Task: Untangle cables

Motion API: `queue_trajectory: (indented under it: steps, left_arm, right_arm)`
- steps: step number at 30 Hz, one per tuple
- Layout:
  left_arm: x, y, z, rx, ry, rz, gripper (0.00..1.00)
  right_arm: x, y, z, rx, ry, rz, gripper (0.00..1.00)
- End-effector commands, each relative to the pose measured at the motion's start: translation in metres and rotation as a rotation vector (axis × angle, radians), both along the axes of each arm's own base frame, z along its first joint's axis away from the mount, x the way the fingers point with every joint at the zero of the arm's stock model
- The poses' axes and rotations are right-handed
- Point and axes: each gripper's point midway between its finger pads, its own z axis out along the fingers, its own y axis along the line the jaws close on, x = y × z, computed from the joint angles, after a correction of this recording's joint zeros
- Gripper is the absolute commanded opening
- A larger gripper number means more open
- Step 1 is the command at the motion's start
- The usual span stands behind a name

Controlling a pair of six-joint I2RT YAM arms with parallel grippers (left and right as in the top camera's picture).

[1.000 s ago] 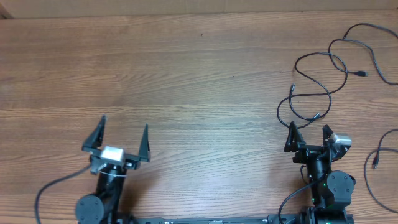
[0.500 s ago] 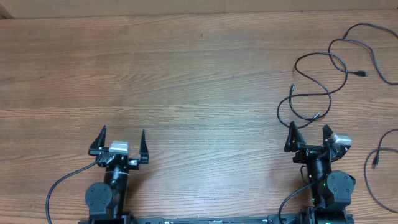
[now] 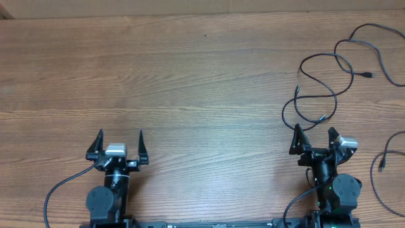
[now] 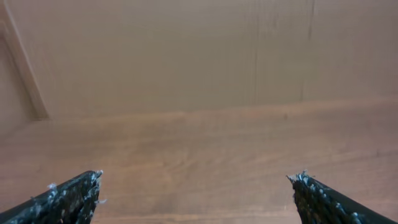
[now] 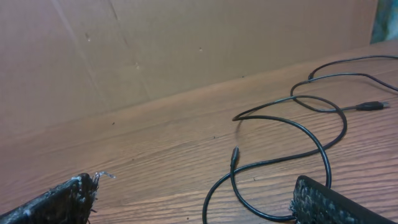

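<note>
Nothing is gripped: my left pincer and right pincer stand spread and empty at the desk's near edge, while the cables lie in loose, crossing loops at the right, so I judge the untangling unfinished.

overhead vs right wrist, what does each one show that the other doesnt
Only overhead: the left gripper, jaws open, and a stray cable at the table's right edge. Only right wrist: the cardboard wall behind the table. Both: the looped cables lying loose on the wood, and the right gripper, jaws open, just short of the nearest loop.
</note>
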Motion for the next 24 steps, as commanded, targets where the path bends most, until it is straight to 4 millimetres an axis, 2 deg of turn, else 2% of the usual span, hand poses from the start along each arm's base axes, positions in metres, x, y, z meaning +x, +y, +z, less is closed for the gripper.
queue_trajectory:
  steps: [1,4,7,10,15,24]
  left_arm:
    - [-0.001,0.005,0.012,-0.149,-0.055,0.022,1.0]
    - [-0.001,0.015,0.009,-0.316,-0.053,0.071,1.0]
    - [-0.002,0.02,-0.008,-0.41,0.003,0.115,1.0]
    - [-0.002,0.021,-0.023,-0.389,0.063,0.132,1.0]
    - [-0.002,0.017,-0.023,-0.223,0.079,0.106,1.0]
    - [-0.002,0.016,-0.023,-0.175,0.083,0.096,1.0]
  right_arm:
    - [0.0,-0.001,-0.001,-0.005,-0.006,-0.009,1.0]
    - [0.0,-0.001,-0.001,-0.005,-0.006,-0.009,1.0]
    - [0.0,-0.001,-0.001,-0.005,-0.006,-0.009,1.0]
    - [0.0,-0.001,-0.001,-0.005,-0.006,-0.009,1.0]
    - [0.0,-0.001,-0.001,-0.005,-0.006,-0.009,1.0]
    - [0.0,-0.001,-0.001,-0.005,-0.006,-0.009,1.0]
